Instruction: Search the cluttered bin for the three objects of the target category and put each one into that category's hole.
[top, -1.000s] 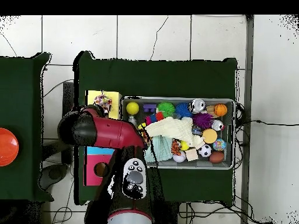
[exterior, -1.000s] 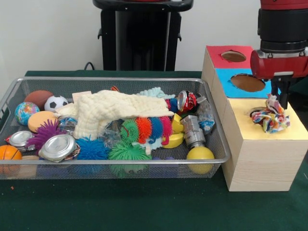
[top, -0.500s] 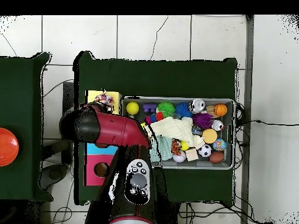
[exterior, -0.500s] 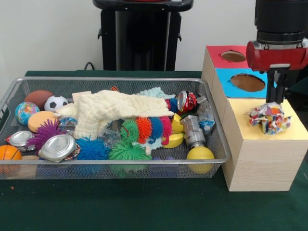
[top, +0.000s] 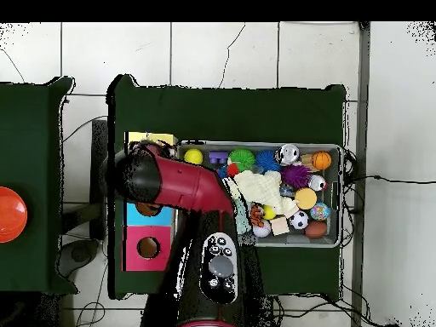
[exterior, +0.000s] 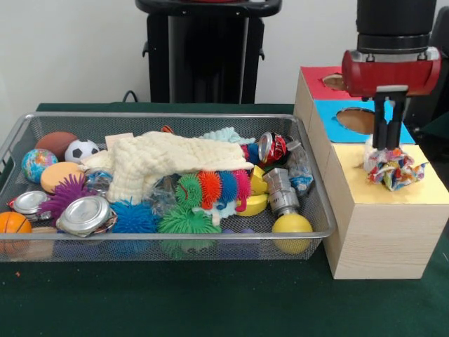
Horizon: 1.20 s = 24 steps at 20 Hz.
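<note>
A crumpled multicoloured wrapper [exterior: 393, 170] lies on the yellow top [exterior: 421, 191] of the wooden sorting box, over the spot where its hole is. My gripper [exterior: 388, 145] hangs straight above the wrapper, closed, with the tips at the wrapper's upper edge. The wire bin [exterior: 168, 240] to the left holds balls, spiky toys, crushed cans and a cream knitted cloth [exterior: 165, 160]. In the overhead view the red arm [top: 174, 183] covers the gripper and the wrapper; only a strip of the yellow top [top: 160, 137] shows.
Behind the yellow section sit the blue section with its hole [exterior: 358, 119] and the red section with its hole [exterior: 338, 81]. A crushed red can [exterior: 273, 148] and a yellow ball [exterior: 292, 226] lie at the bin's right end, near the box. An orange disc [top: 8, 215] rests on the side table.
The wrapper was already on the yellow top a second ago and still rests there. The gripper rose, then shifted left and stands directly over it.
</note>
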{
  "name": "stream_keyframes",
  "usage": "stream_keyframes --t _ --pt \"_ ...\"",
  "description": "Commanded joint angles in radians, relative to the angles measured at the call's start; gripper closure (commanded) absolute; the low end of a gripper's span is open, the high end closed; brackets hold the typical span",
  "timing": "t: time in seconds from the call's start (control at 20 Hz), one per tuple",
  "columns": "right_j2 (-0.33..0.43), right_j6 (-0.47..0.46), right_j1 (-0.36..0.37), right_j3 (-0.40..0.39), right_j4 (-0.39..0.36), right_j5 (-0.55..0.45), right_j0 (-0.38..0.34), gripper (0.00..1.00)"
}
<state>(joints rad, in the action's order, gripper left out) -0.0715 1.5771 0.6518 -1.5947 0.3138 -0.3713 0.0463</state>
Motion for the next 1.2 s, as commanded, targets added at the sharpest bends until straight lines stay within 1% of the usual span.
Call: stream_keyframes --t 0.05,0.25,0.5,0.7,0.9,1.2 --pt "0.079 0.192 -0.103 0.002 0.008 0.103 -0.047 1.0" --pt "0.085 0.191 -0.13 -0.009 -0.005 0.15 -0.054 1.0" --pt "0.103 0.198 -0.165 -0.002 0.007 0.187 -0.06 1.0" --pt "0.109 0.215 -0.192 0.001 0.023 0.212 -0.05 1.0" --pt "0.088 0.234 -0.194 0.004 0.042 0.198 -0.021 1.0" --pt "0.025 0.237 -0.13 0.011 0.054 0.079 0.018 1.0"
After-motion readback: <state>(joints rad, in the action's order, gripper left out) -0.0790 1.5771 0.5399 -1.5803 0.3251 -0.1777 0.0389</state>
